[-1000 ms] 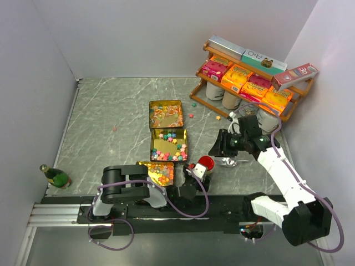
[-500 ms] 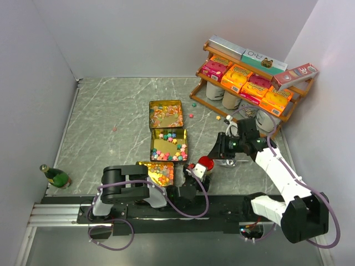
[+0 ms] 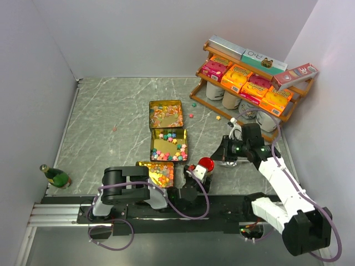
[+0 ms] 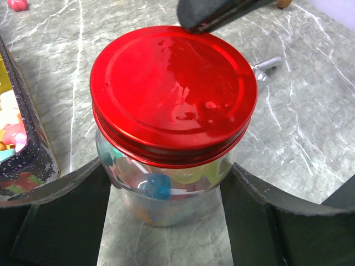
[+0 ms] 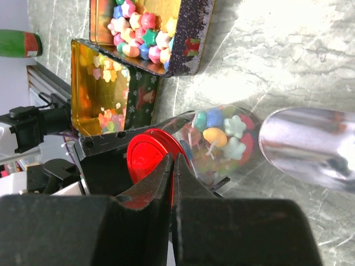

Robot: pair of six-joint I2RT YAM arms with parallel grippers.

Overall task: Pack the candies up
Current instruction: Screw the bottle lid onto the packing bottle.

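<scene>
A glass jar [image 4: 166, 205] with a red lid [image 4: 172, 88] stands on the table, filled with candies [image 4: 158, 185] in mixed colours. My left gripper [image 4: 169, 177] is shut on the jar, one finger against each side of the glass. More candies [image 3: 168, 145] lie in three gold tins [image 3: 153, 158] left of the jar [image 3: 201, 169]. My right gripper [image 5: 173, 160] is shut with nothing between its fingers. Its tips hover just right of the lid [image 5: 147, 155]. In the top view the right gripper [image 3: 218, 151] points toward the lid [image 3: 206, 163].
A metal spoon [image 5: 310, 147] lies on the table right of the jar. A wooden rack [image 3: 249, 83] with orange and pink boxes stands at the back right. A green bottle [image 3: 55, 176] stands at the near left. Loose sweets [image 3: 191, 115] dot the marble.
My right gripper has shut and drifted slightly toward the jar's lid. The left gripper and the jar have stayed put.
</scene>
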